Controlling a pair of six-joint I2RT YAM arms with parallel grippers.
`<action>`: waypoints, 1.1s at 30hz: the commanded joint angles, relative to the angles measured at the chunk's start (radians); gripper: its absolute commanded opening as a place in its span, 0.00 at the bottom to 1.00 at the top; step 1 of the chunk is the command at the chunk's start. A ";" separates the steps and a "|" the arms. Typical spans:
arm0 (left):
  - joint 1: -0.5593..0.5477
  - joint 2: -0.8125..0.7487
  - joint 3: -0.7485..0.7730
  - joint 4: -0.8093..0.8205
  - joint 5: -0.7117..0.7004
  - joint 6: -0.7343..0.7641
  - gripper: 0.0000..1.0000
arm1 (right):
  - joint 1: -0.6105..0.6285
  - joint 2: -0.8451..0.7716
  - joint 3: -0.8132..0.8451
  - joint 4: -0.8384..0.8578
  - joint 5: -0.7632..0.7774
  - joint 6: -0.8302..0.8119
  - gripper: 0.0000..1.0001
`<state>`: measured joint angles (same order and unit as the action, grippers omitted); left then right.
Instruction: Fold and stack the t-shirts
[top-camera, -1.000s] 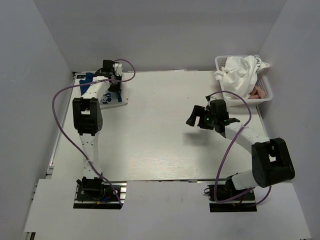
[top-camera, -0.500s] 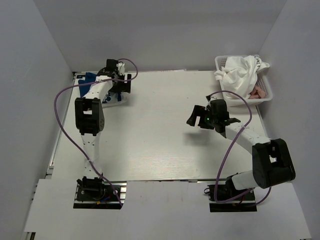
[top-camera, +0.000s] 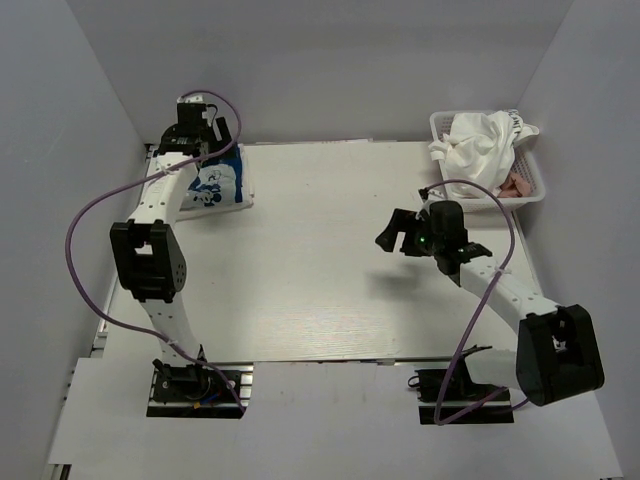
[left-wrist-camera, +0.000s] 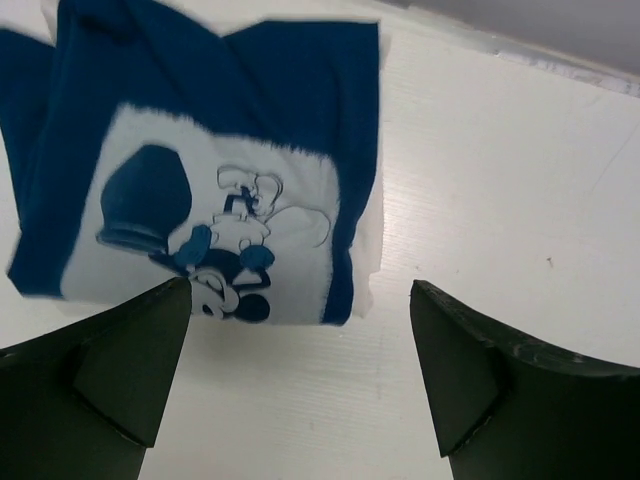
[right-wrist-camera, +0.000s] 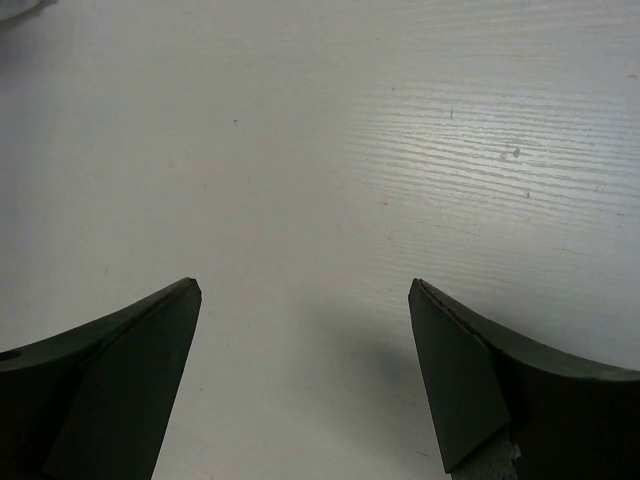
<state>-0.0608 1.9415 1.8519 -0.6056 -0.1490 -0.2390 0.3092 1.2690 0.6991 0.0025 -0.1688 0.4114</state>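
Note:
A folded navy t-shirt (top-camera: 215, 185) with a white cartoon print lies flat at the table's far left, over a white layer whose edge (left-wrist-camera: 375, 240) sticks out on one side. My left gripper (top-camera: 208, 138) hangs open just behind and above it, touching nothing. In the left wrist view the navy t-shirt (left-wrist-camera: 200, 170) lies beyond the open left gripper (left-wrist-camera: 298, 300). Crumpled white t-shirts (top-camera: 480, 145) and a pink one (top-camera: 515, 185) fill the basket (top-camera: 535, 195). My right gripper (top-camera: 395, 232) hovers open and empty over bare table right of centre, as the right wrist view (right-wrist-camera: 300, 290) confirms.
The white mesh basket stands in the far right corner, against the right wall. Grey walls close the table on the left, back and right. Purple cables loop off both arms.
My left gripper opened, let go of the navy t-shirt and drew up and back toward the far left corner. The shirt now lies uncovered. The right arm shifted only slightly.

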 joint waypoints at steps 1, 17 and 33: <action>-0.008 -0.161 -0.129 -0.042 -0.055 -0.124 1.00 | 0.001 -0.051 -0.027 0.074 -0.015 -0.023 0.90; -0.024 -0.823 -0.736 0.111 -0.041 -0.244 1.00 | -0.001 -0.230 -0.128 0.103 0.023 0.043 0.90; 0.016 -0.097 -0.295 0.152 -0.187 -0.142 1.00 | -0.002 -0.235 -0.153 0.108 -0.003 -0.003 0.90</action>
<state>-0.0601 1.7031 1.4445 -0.4328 -0.2649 -0.4454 0.3088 1.0206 0.5343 0.0856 -0.1711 0.4351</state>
